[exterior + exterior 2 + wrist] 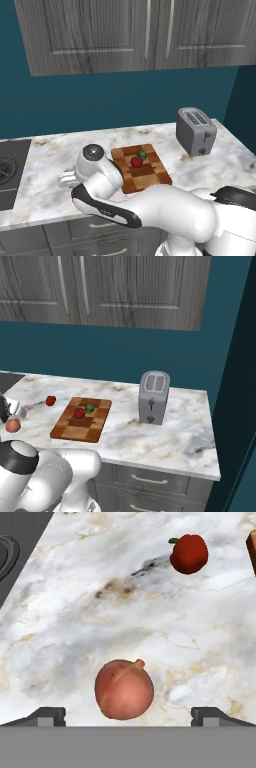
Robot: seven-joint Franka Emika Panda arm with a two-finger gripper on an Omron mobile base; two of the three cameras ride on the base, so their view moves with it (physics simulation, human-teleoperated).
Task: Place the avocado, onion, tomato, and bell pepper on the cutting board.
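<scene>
Your gripper (128, 716) hangs wide open and empty over the onion (124, 689) on the marble counter (75, 627), fingertips not yet down around it, while avocado (142, 154) and a red fruit (136, 161) sit on the cutting board (150, 175)

So the tally: one cutting board (80, 418) with two bits of produce on it, one avocado (90, 407) and one red tomato (79, 413) just at its 7 o'clock. Off the board there's one onion (124, 689) and one red bell pepper (189, 553) up at its 1 o'clock. Plus one toaster (154, 397) and one stovetop (11, 172).
</scene>
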